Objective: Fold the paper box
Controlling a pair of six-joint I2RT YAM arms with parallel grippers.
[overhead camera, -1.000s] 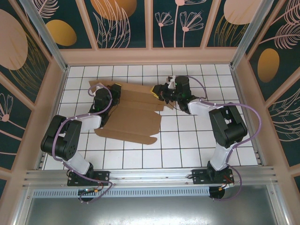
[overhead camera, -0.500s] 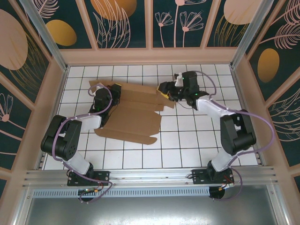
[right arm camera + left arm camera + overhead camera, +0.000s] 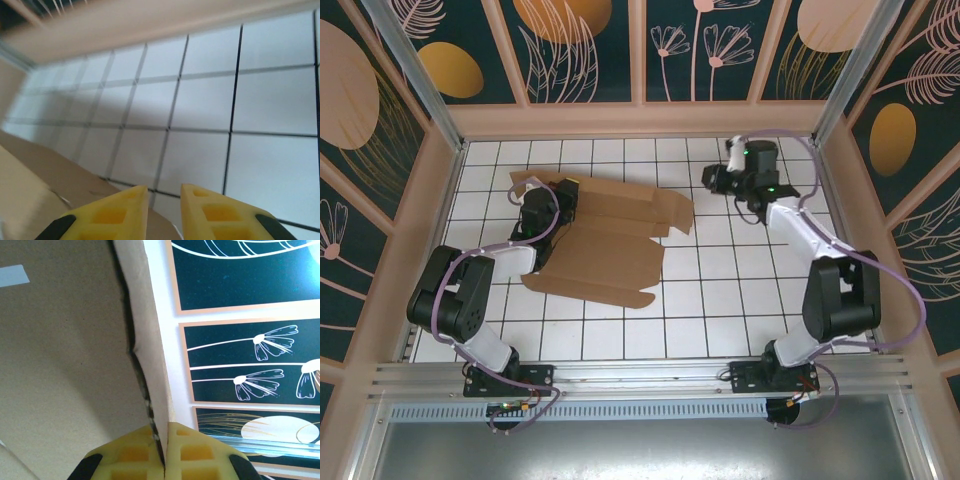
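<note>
Left gripper (image 3: 161,436) clamped on the far edge of the paper box (image 3: 605,255). Right gripper (image 3: 164,192) slightly parted, empty, near the sheet's far right corner. Box lies mostly flat, left of centre on the tiled floor (image 3: 720,300), long axis roughly left-right.

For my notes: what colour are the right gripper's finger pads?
Yellow; the pads show best in the right wrist view.
</note>
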